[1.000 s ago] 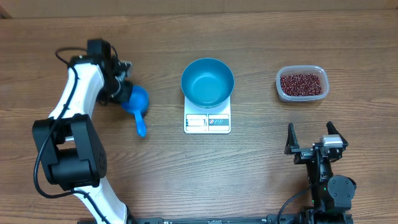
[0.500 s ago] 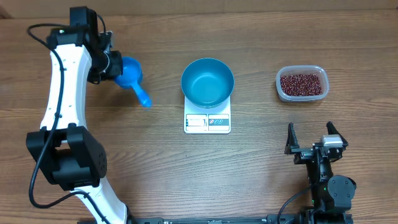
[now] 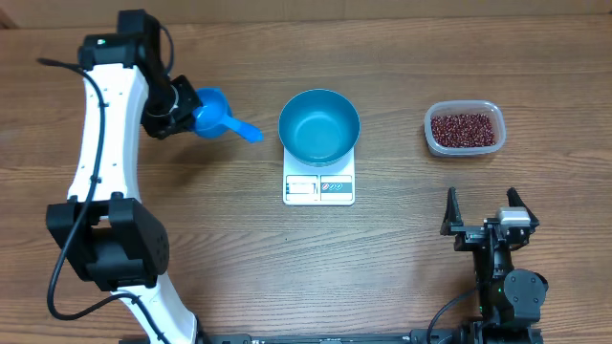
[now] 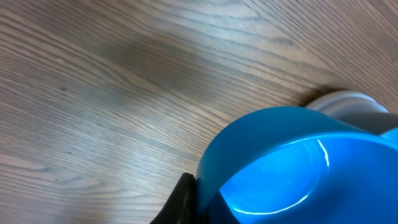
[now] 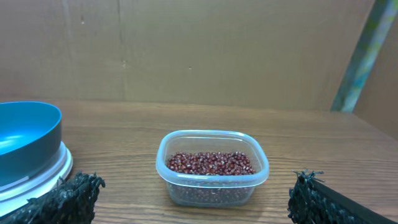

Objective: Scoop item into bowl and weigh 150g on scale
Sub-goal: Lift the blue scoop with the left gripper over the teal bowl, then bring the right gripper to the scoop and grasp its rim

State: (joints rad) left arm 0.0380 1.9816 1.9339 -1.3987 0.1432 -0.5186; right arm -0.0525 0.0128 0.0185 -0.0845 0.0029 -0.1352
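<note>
The blue bowl (image 3: 319, 126) sits empty on the white scale (image 3: 318, 187) at the table's middle. The item, dark red beans (image 3: 464, 129), fills a clear tub (image 3: 464, 145) at the right. My left gripper (image 3: 180, 110) is shut on the cup of a blue scoop (image 3: 212, 115) left of the bowl, with the scoop's handle pointing right toward the bowl. In the left wrist view two black fingers pinch the scoop's rim (image 4: 249, 143). My right gripper (image 3: 483, 212) stands open at the lower right, facing the tub (image 5: 211, 167); the bowl (image 5: 28, 140) shows at its left.
The scale's display and buttons (image 3: 318, 188) face the near edge. A brown board wall (image 5: 199, 50) stands behind the table. The wooden tabletop (image 3: 382, 268) stretches bare between the scale and the right gripper.
My left arm has lifted and turned the scoop. Its handle turned from pointing toward the near edge to pointing right at the bowl. The right arm has not moved.
</note>
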